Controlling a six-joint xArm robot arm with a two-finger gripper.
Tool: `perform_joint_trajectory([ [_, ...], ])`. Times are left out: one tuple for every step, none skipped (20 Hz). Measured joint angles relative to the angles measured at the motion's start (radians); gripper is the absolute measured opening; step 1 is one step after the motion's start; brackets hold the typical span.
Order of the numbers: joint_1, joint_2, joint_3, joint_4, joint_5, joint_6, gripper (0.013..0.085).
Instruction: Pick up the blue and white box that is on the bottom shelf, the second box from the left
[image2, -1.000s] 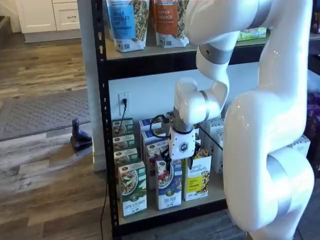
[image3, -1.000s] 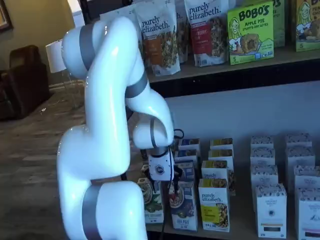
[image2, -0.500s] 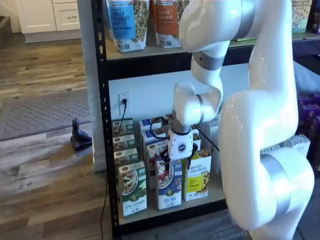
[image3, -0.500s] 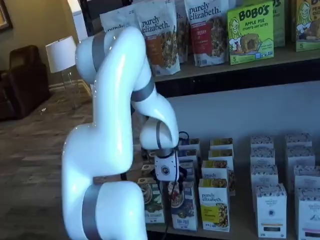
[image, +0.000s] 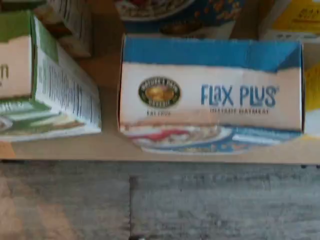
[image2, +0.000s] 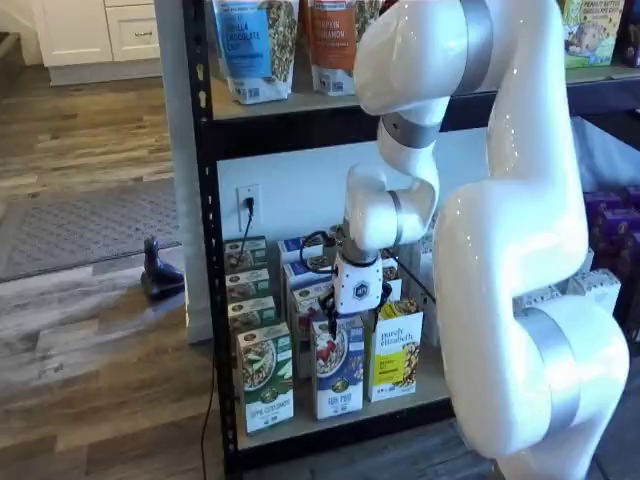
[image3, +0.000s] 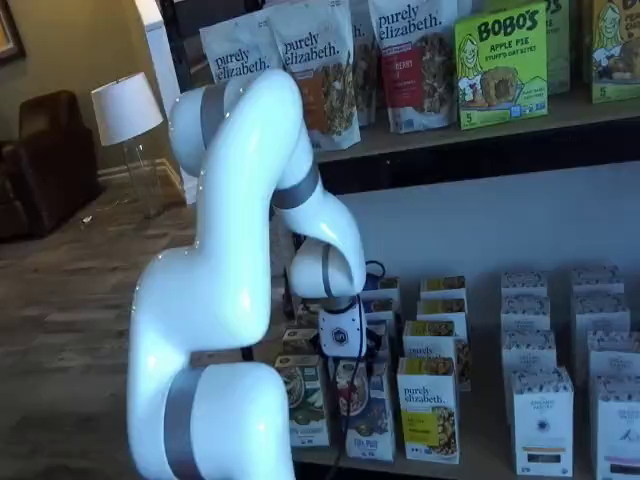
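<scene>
The blue and white box (image2: 338, 378) stands upright at the front of the bottom shelf (image2: 432, 386), between a green-and-white carton (image2: 265, 380) and a yellow carton (image2: 395, 356). In the wrist view its blue top and "Flax Plus" front (image: 210, 95) fill the middle, seen from straight above. My gripper (image2: 356, 316) hangs just over the box's top, open, its black fingers apart with nothing between them. In a shelf view the gripper (image3: 352, 362) sits right above the same box (image3: 368, 412), not touching it.
More rows of the same cartons stand behind the front ones. White boxes (image3: 542, 418) fill the shelf's right part. The upper deck (image2: 300, 105) with granola bags hangs overhead. My white arm (image2: 510, 260) stands before the rack, over wood floor (image: 150, 200).
The arm's upper links have swung toward the rack, and the gripper has edged a little closer in above the blue and white box. The fingers stay open.
</scene>
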Motion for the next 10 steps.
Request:
perform_joint_trajectory([
  [-0.001, 0.008, -0.013, -0.003, 0.001, 0.002, 0.0850],
  [-0.002, 0.017, -0.028, -0.006, 0.005, 0.004, 0.0850],
  [-0.003, 0.025, -0.042, -0.009, 0.008, 0.006, 0.0850],
  [-0.003, 0.033, -0.055, -0.010, 0.010, 0.006, 0.0850],
  [-0.004, 0.040, -0.068, -0.013, 0.011, 0.008, 0.0850],
  [-0.005, 0.048, -0.082, -0.015, 0.013, 0.009, 0.0850],
  [-0.005, 0.054, -0.093, -0.018, 0.015, 0.012, 0.0850],
  [-0.005, 0.060, -0.106, -0.018, 0.019, 0.012, 0.0850],
  [-0.006, 0.067, -0.120, -0.020, 0.024, 0.014, 0.0850],
  [-0.006, 0.073, -0.132, -0.021, 0.028, 0.015, 0.0850],
])
